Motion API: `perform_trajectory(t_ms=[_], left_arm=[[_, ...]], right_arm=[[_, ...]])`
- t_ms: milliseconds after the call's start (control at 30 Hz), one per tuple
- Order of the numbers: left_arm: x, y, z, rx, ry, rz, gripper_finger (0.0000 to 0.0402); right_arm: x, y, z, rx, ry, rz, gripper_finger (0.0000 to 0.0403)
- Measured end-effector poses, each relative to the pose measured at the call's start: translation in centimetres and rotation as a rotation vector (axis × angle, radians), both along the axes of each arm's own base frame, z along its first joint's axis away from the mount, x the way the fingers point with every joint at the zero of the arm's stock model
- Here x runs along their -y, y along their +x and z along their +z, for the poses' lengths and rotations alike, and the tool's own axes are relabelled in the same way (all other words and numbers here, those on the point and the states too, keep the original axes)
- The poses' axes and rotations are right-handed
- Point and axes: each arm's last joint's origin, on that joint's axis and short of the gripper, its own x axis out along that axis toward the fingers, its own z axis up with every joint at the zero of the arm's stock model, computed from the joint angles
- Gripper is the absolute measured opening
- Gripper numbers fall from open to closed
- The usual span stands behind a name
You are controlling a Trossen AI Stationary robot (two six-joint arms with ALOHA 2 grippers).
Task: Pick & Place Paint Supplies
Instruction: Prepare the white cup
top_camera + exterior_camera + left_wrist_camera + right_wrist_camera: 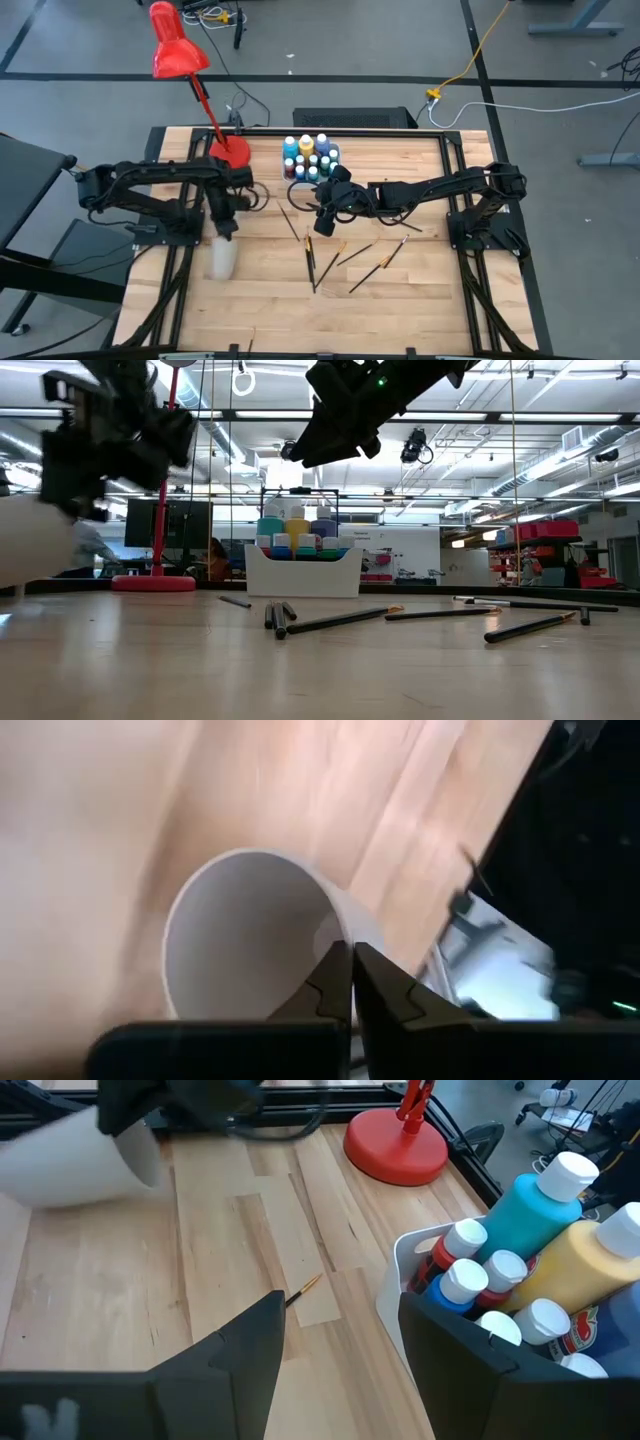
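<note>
My left gripper [226, 228] sits over the table's left half, shut on a white plastic cup [222, 258]. The low view shows the cup [30, 540] at far left, above the table top. My right gripper [323, 213] hovers open above mid-table, just on the near side of a white tray [300, 575] in which blue, teal, yellow and white-capped paint bottles [308, 158] stand. Several dark-and-wooden paintbrushes [310, 258] lie flat on the wood on the near side of the right gripper. One brush tip [303, 1290] shows between the right gripper's spread fingers [250, 1350], untouched. My left gripper [352, 965] pinches the cup's rim [335, 925], one finger [325, 995] inside the mouth and the other [390, 1000] outside the wall. The fingers come from above. The cup hangs tilted, its closed end toward the near edge, and appears clear of the table.
A red desk lamp [175, 50] stands with its round base [230, 150] near the table's far edge, left of the tray. Dark frame rails run along the left and right table edges. Bare wood lies on the near side of the brushes [340, 620].
</note>
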Motion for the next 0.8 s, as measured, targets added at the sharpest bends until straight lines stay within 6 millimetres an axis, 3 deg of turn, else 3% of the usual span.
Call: perform_trajectory(t_ms=[233, 400, 500, 600, 800], left_arm=[[-1.3, 2.8, 7.3, 0.193, 0.242, -0.035, 0.0004], [-1.1, 3.4, 11.3, 0.187, 0.566, -0.066, 0.0004], [-0.9, 3.8, 11.5, 0.162, 0.721, -0.043, 0.0004], [-0.3, 4.5, 10.5, 0.173, 0.843, -0.023, 0.0004], [1.1, 5.2, 7.7, 0.222, 0.867, -0.145, 0.0004]], right_arm=[[0.0, 0.0, 0.0, -0.001, -0.001, 0.000, 0.0204], [0.0, 0.0, 0.0, -0.001, -0.001, 0.000, 0.0204], [0.0, 0.0, 0.0, -0.001, -0.001, 0.000, 0.0204], [0.0, 0.0, 0.0, -0.004, -0.001, 0.000, 0.0204], [0.0, -0.1, -0.2, -0.020, -0.001, 0.000, 0.0204]])
